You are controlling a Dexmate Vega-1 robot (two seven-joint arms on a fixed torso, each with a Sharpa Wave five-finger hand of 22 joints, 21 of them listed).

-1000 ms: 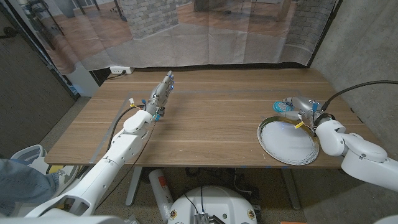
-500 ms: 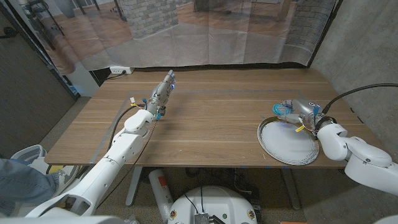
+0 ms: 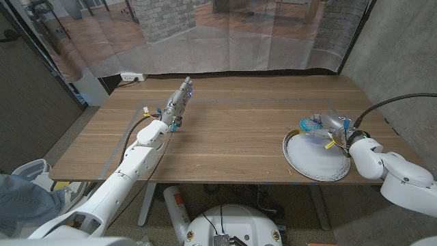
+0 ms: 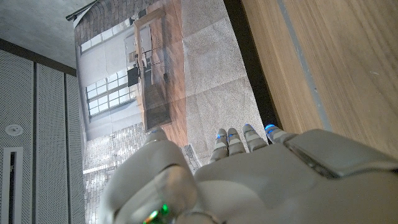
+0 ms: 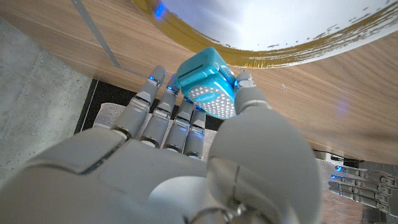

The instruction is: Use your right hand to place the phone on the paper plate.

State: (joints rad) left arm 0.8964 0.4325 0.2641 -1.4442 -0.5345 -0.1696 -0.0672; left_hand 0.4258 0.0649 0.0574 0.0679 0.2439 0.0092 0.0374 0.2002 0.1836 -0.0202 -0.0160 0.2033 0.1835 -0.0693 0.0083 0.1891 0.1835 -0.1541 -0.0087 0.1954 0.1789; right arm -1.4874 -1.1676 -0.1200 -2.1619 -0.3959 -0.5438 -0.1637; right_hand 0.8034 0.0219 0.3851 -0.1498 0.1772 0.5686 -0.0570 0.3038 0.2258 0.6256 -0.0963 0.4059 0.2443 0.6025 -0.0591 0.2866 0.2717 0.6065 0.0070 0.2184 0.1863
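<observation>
The right hand (image 3: 329,127) has moved a little since the earlier pictures. It was back by the far rim of the paper plate (image 3: 317,156), and now it has come in closer, so it is over the far part of the plate. The plate itself has stayed in the same spot, near the right end of the desk (image 3: 232,130), close to the front edge. The left hand (image 3: 179,100) has not moved; it is stretched out over the far left part of the desk, with its fingers straight and close together and nothing in them. The right hand is holding the phone (image 5: 207,83), a small blue thing with a dotted face. In the right wrist view the phone sits between the thumb on one side and the fingers (image 5: 166,115) on the other, out near the fingertips. The phone is up by the gold rim of the plate in that view. In the head view the phone (image 3: 311,124) sticks out from the hand just over the far rim of the plate. I cannot tell if it is touching the plate yet.
</observation>
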